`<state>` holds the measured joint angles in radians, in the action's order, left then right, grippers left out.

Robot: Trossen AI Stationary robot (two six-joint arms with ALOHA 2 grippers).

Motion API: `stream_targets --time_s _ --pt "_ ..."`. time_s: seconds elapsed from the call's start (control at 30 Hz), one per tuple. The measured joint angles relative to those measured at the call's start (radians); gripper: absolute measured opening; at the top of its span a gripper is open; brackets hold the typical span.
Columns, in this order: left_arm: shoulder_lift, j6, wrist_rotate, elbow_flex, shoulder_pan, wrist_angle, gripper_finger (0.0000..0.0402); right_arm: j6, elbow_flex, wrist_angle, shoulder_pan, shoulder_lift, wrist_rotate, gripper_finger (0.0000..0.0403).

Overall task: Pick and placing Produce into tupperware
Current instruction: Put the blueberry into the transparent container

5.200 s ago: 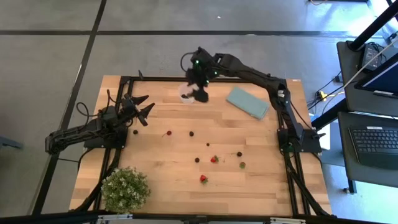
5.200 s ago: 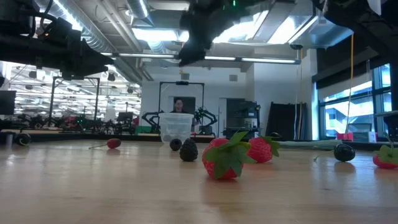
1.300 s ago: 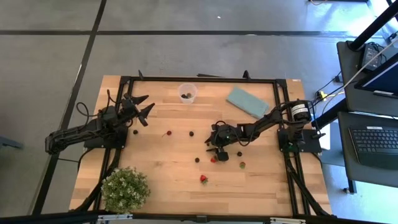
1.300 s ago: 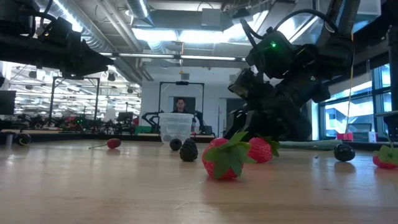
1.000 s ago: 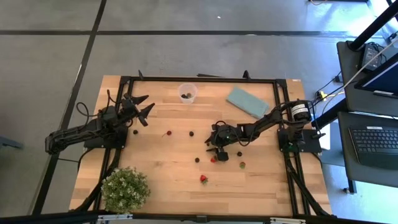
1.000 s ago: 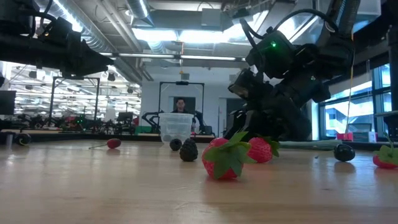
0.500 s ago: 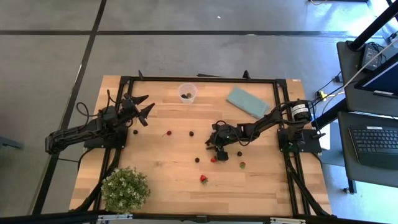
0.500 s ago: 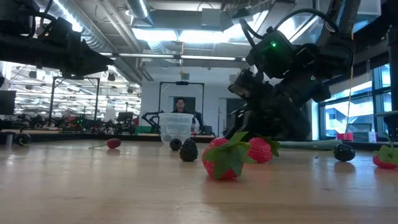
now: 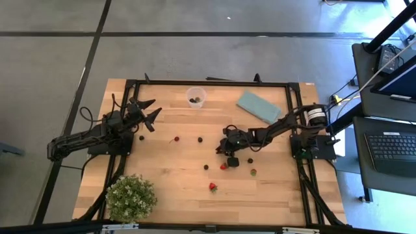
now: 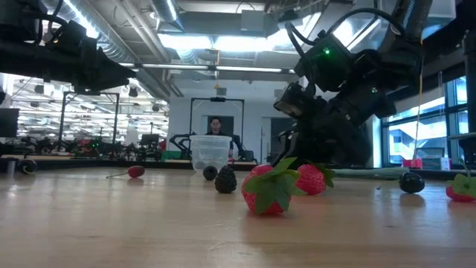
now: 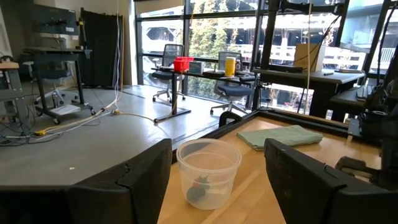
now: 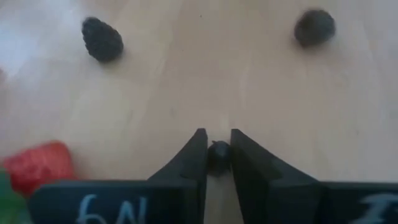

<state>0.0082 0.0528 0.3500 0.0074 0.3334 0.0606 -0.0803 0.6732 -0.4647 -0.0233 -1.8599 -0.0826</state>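
Small red, dark and green pieces of produce lie scattered on the wooden table (image 9: 169, 175). Among them are a strawberry (image 9: 212, 186), a blackberry (image 9: 207, 167) and a green piece (image 9: 253, 172). The clear round tupperware (image 9: 196, 97) stands near the far edge with a dark piece (image 11: 198, 190) inside. My right gripper (image 12: 217, 140) is low over the middle of the table, shut on a tiny dark berry (image 12: 217, 152). My left gripper (image 11: 217, 155) waits open at the table's left (image 9: 151, 114), pointing level toward the tupperware (image 11: 208, 173). My right gripper pinches the tiny dark berry (image 12: 217, 151) between its two fingertips (image 12: 200, 140), one on each side of it. The fingers slant down from the table's right side. Whether the berry is clear of the wood, I cannot tell.
A teal flat piece (image 9: 259, 106) lies at the far right and a potted plant (image 9: 131, 197) stands at the near left. Two strawberries (image 10: 269, 190) and a blackberry (image 10: 225, 181) lie close to my right gripper. A person (image 10: 215, 126) shows far behind the table.
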Motion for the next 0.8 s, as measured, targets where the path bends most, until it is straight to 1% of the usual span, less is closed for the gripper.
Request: stream_targets --time_s 0.07,0.17,0.3,0.4,0.5,0.57,0.63,0.7,0.8 --pt "0.0 0.0 0.0 0.0 0.0 0.0 0.0247 0.017 0.017 0.064 0.014 0.042 0.006 0.0057" --pt "0.0 0.0 0.0 0.0 0.0 0.0 0.0247 0.023 0.098 0.168 0.056 0.122 0.007 0.0057" --pt "0.0 0.0 0.0 0.0 0.0 0.0 0.0247 0.023 0.285 0.394 0.128 0.18 -0.001 0.0057" --pt "0.0 0.0 0.0 0.0 0.0 0.0 0.0247 0.018 0.486 0.526 0.184 0.183 -0.003 0.0057" --pt "0.0 0.0 0.0 0.0 0.0 0.0 0.0247 -0.007 0.712 0.662 0.233 0.146 -0.008 0.0056" --pt "0.0 0.0 0.0 0.0 0.0 0.0 0.0247 -0.009 0.852 0.766 0.267 0.103 -0.01 0.0056" --pt "0.0 0.0 0.0 0.0 0.0 0.0 0.0247 -0.008 0.991 0.833 0.304 0.055 -0.012 0.0056" --pt "0.0 0.0 0.0 0.0 0.0 0.0 0.0247 -0.008 1.115 0.9 0.343 0.003 -0.013 0.0056" --pt "0.0 0.0 0.0 0.0 0.0 0.0 0.0247 -0.002 1.265 1.0 0.393 -0.091 -0.012 0.0056"
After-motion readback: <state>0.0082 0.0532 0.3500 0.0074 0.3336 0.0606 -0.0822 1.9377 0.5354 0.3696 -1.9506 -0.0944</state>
